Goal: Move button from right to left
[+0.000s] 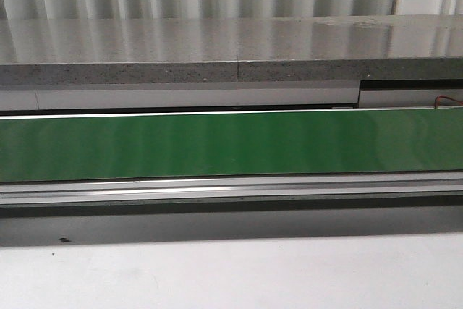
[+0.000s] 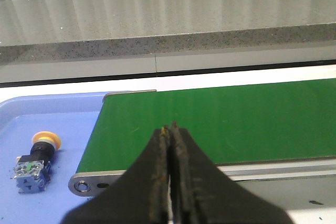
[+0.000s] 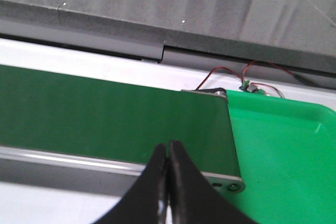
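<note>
Lying on its side in the blue tray (image 2: 63, 103), the button (image 2: 35, 162).

A long green belt (image 1: 231, 144) runs across the table (image 1: 231, 273). A blue tray (image 2: 31, 114) sits at 1 end of the belt, and a green tray (image 3: 294, 156) sits at the other.

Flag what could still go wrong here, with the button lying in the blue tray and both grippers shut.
1. The button lies on its side in the blue tray; its round head might let it roll if the tray gets bumped.
2. The left gripper sits shut, raised and clear of the green belt, but a careless reach could scrape it.
3. The front view misses both trays, so placement rests on one wrist view.
</note>
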Available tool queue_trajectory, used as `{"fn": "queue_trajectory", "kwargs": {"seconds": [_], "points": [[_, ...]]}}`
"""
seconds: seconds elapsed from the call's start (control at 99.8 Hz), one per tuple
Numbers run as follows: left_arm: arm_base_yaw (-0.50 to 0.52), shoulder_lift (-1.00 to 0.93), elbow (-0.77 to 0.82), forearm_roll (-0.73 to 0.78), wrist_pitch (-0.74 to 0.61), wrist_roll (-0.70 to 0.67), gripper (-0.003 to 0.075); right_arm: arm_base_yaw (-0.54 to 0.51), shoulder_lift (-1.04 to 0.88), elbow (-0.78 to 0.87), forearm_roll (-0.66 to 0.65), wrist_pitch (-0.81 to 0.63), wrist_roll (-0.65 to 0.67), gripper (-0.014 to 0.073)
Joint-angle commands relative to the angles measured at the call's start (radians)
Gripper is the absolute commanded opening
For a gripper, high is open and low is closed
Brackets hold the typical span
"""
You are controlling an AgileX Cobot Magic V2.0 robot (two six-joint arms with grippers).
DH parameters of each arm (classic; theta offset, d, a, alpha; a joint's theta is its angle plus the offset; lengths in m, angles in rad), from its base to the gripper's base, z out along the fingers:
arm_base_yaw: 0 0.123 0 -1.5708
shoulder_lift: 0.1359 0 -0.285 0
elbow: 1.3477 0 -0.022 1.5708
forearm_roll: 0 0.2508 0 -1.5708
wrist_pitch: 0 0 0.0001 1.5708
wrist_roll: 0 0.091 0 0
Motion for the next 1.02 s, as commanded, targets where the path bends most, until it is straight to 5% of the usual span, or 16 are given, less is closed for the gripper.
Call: {"fn": "queue_trajectory", "kwargs": {"seconds": [0.0, 0.18, 1.012], "points": [[-0.001, -0.033, 0.040, -0.002, -0.075, -0.007, -0.0020, -0.004, -0.021, 0.044, -0.085, -0.205, 0.108, -0.0067], [-0.001, -0.033, 0.040, -0.002, -0.075, -0.007, -0.0020, -0.004, -0.100, 0.201, -0.300, -0.306, 0.419, -0.0067], [-0.001, -0.033, 0.040, -0.002, -0.075, -0.007, -0.0020, -0.013, -0.169, 0.290, -0.301, -0.335, 0.418, -0.0067]]}}
